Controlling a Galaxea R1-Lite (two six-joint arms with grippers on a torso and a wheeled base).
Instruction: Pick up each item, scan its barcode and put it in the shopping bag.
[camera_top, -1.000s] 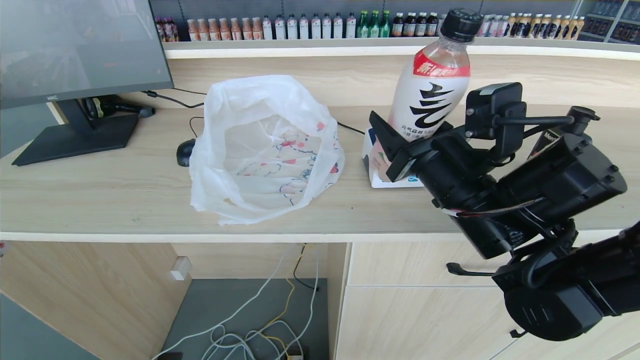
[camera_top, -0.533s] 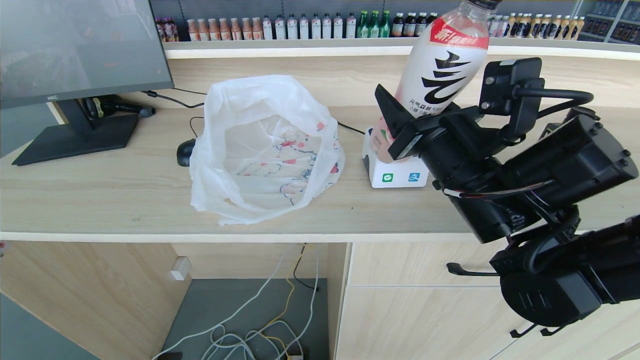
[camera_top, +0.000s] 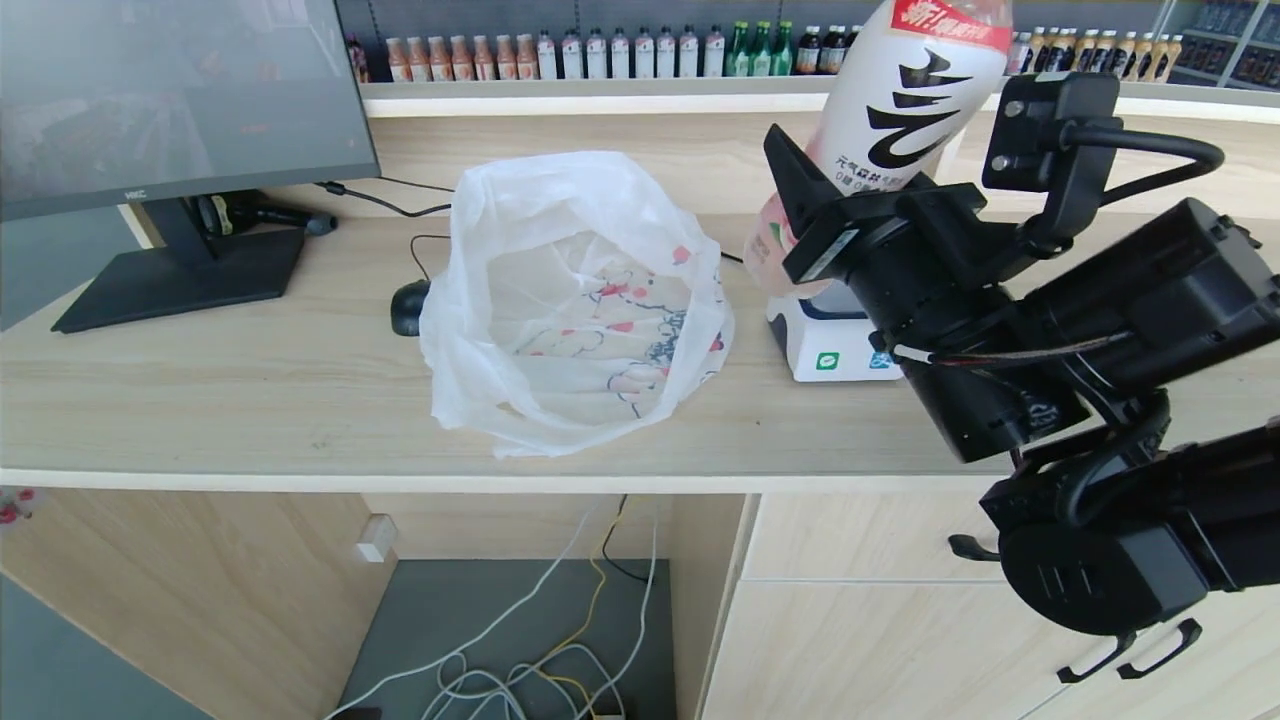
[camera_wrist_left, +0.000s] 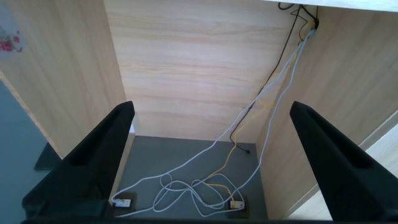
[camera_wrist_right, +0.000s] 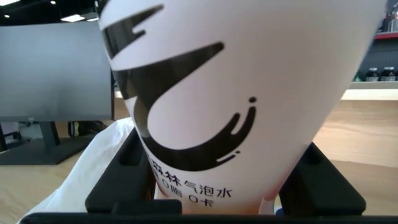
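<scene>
Bottle has gone up since a second ago: the right gripper has lifted it clear of the scanner, and the camera swung a bit too. Jaws are clamped on the bottle's lower end, so it's roughly upright just above the scanner, right of the bag. Looks like the scan step is done. Next it needs carrying over the bag's open mouth and letting go. Left gripper is spread wide and empty, facing under the counter. Count: one bottle, one scanner, one bag.
</scene>
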